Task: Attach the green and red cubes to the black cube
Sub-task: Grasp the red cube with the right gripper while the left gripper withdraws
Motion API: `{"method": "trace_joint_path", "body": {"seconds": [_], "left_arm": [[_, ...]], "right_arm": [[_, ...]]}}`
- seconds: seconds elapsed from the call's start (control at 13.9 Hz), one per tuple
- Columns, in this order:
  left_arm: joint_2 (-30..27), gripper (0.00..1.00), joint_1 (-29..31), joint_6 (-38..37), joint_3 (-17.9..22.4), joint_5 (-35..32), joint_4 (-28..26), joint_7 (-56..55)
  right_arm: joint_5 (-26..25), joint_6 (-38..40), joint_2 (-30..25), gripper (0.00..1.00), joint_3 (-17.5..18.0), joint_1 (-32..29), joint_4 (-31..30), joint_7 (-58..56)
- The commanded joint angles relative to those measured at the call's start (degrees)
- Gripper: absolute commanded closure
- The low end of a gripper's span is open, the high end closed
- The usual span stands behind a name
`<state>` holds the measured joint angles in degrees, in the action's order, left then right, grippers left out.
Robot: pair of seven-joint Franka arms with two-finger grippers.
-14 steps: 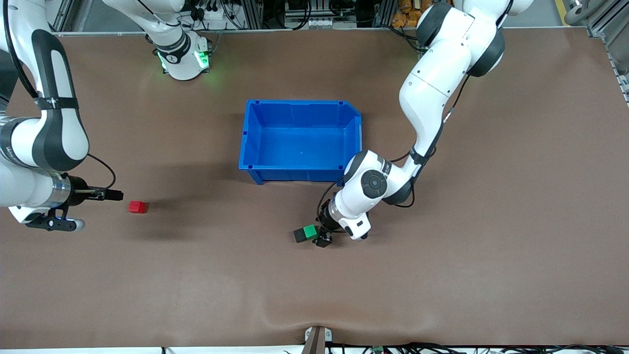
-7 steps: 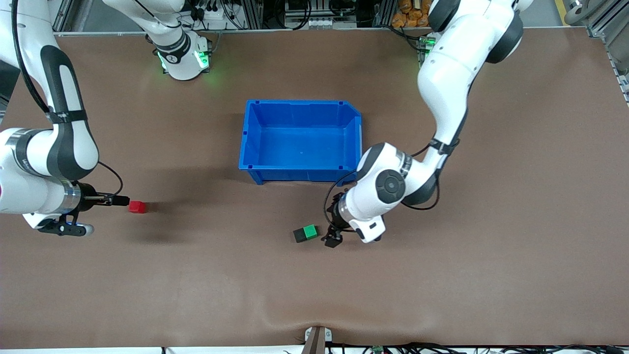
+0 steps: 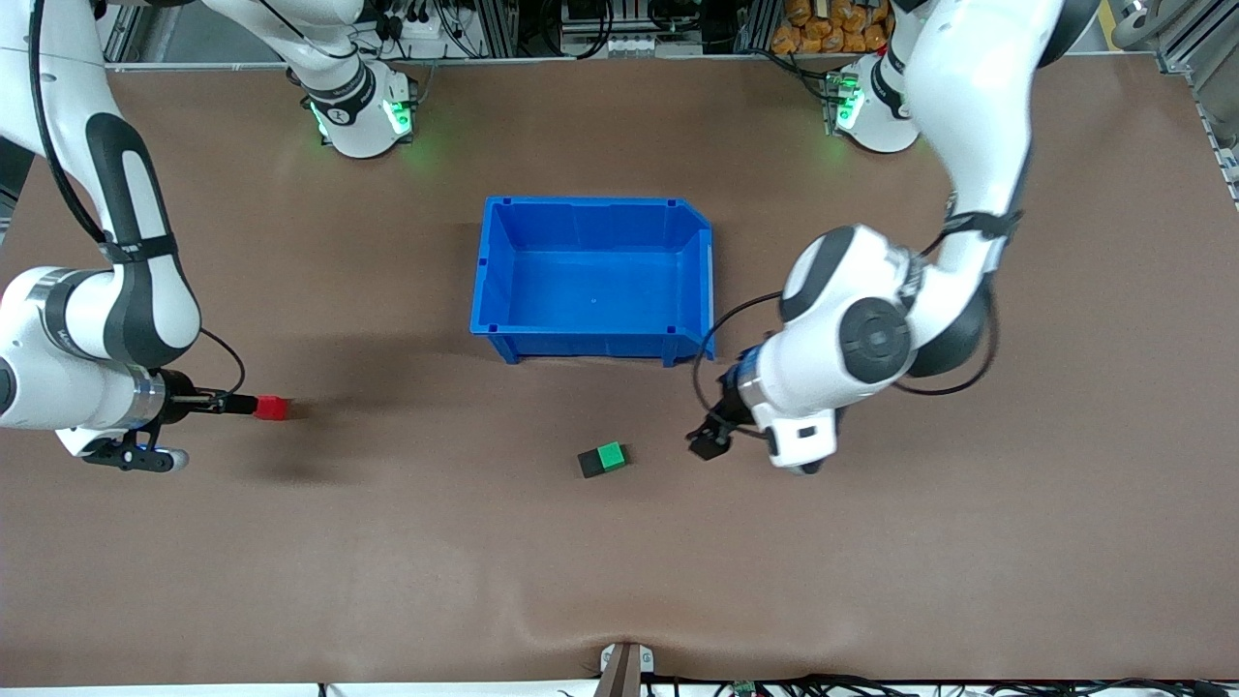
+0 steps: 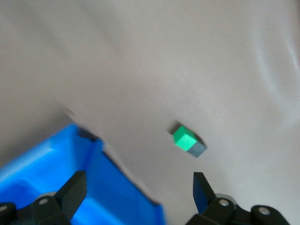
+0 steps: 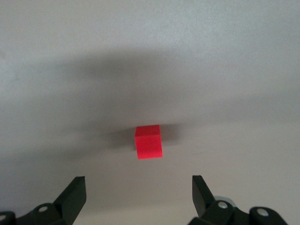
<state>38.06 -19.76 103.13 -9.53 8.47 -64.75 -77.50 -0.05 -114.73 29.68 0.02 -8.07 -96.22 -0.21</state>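
The green cube (image 3: 611,453) sits joined to the black cube (image 3: 589,465) on the table, nearer the front camera than the blue bin. The pair also shows in the left wrist view, green (image 4: 183,137) and black (image 4: 198,149). My left gripper (image 3: 709,444) is open and empty, apart from the pair, toward the left arm's end. The red cube (image 3: 272,408) lies alone toward the right arm's end of the table. My right gripper (image 3: 240,403) is open, pointing down above the red cube (image 5: 149,141), which lies just ahead of the open fingertips (image 5: 77,185).
The blue bin (image 3: 592,206) stands open and empty at the table's middle; its corner (image 4: 51,168) shows in the left wrist view. The table is covered with a brown mat (image 3: 871,561).
My left gripper has pulled away from the green and black pair toward the left arm's end. My right gripper has closed in on the red cube.
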Motion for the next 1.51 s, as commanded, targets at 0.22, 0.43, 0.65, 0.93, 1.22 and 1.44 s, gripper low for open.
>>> {"method": "trace_joint_path", "body": {"seconds": [0.22, 0.43, 0.65, 0.93, 1.22, 1.44], "left_arm": [[-13.51, 0.0, 10.16, -15.05, -0.48, -2.32, -3.19, 24.82], [-17.48, 0.0, 13.59, -18.75, -0.49, -2.4, -3.19, 27.66], [-19.86, 0.0, 14.39, -22.0, -0.05, -4.32, -3.28, 31.61], [-22.32, 0.0, 14.48, -26.49, -0.4, -12.15, -3.89, 42.23], [-25.66, 0.0, 17.2, -26.67, -0.31, -14.09, -7.05, 54.62], [-27.41, 0.0, 18.35, -26.67, -0.49, -14.09, -7.85, 60.09]], "right_arm": [[0.57, -7.42, 1.68, 0.0, 0.69, -0.54, -3.71, -0.41], [0.57, -8.93, 3.27, 0.0, 0.6, -0.28, -3.71, -0.41], [0.57, -9.1, 4.06, 0.0, 0.6, -0.63, -4.15, -0.41], [0.57, -11.29, 4.15, 0.0, 0.6, -0.19, -6.07, -0.41], [0.57, -13.68, 4.5, 0.05, 0.6, -0.28, -7.84, -0.41], [0.57, -13.59, 4.95, 0.41, 0.6, -0.63, -7.84, -0.06]]}}
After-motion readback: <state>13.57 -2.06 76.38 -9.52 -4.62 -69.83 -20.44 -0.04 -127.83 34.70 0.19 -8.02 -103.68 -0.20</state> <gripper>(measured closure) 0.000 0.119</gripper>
